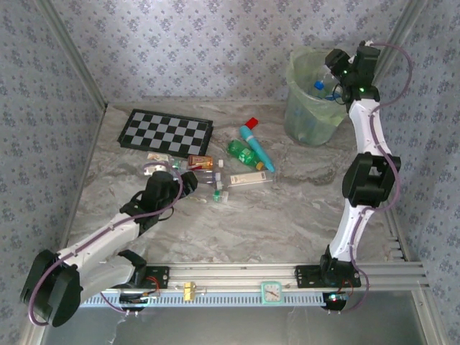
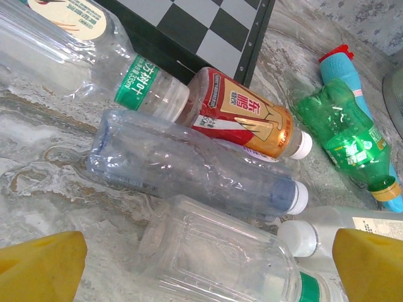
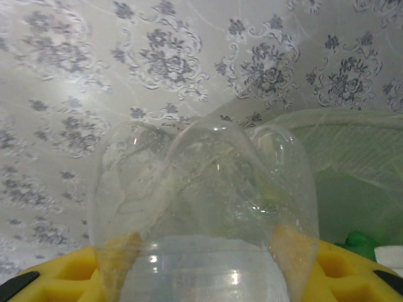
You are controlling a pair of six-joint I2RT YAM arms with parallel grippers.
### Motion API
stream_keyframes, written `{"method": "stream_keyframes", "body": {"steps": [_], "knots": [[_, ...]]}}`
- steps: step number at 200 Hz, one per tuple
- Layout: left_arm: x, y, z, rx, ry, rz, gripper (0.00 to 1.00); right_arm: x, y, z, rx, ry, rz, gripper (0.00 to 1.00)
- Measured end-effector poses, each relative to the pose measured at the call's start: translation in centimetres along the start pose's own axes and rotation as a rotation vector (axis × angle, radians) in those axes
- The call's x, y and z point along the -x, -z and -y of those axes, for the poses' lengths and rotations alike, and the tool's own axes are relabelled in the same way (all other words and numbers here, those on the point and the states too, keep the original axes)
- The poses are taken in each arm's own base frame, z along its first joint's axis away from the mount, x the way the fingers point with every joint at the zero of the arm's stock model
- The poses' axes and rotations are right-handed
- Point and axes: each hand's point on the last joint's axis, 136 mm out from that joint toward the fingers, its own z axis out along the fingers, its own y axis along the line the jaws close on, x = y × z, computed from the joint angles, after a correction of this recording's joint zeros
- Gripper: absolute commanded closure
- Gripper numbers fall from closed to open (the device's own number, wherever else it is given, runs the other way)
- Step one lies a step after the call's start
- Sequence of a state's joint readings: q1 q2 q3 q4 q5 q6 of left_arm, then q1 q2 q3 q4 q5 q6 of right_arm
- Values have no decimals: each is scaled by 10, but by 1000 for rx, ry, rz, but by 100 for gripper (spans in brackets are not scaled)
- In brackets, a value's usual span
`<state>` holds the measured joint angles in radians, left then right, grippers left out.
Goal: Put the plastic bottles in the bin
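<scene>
Clear bottle [image 3: 201, 189] in R gripper [image 3: 204, 267] by bin [image 3: 352, 163], 6 bottles [image 2: 189, 163] on table [image 2: 38, 182].

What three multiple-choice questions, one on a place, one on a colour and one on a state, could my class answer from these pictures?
1. Where on the grey marbled table does the round translucent pale-green plastic bin stand?
A. near left corner
B. far right corner
C. centre

2. What colour is the cap of the teal pen-like tube?
A. red
B. white
C. black

3. What state is the right gripper in?
A. open and empty
B. shut on the teal tube
C. shut on a clear plastic bottle

Answers:
1 B: the top view shows it in the far right corner.
2 A: red shows at the tube's far end.
3 C: its yellow pads press the bottle's sides.
</scene>
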<state>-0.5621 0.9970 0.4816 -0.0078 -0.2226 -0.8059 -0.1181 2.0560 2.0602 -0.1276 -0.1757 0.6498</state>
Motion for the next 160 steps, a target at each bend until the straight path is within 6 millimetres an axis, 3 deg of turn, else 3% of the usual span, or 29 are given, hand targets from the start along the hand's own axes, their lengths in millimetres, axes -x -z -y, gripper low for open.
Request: {"method": "stream_keyframes", "body": {"steps": [50, 134, 160], "knots": [[1, 4, -5, 10, 3, 8, 0, -22, -16, 7, -59, -15, -61, 41], [4, 13, -7, 13, 17, 20, 0, -28, -14, 16, -133, 7, -81, 0], [4, 15, -10, 20, 27, 24, 0, -26, -8, 17, -157, 48, -76, 0]]}}
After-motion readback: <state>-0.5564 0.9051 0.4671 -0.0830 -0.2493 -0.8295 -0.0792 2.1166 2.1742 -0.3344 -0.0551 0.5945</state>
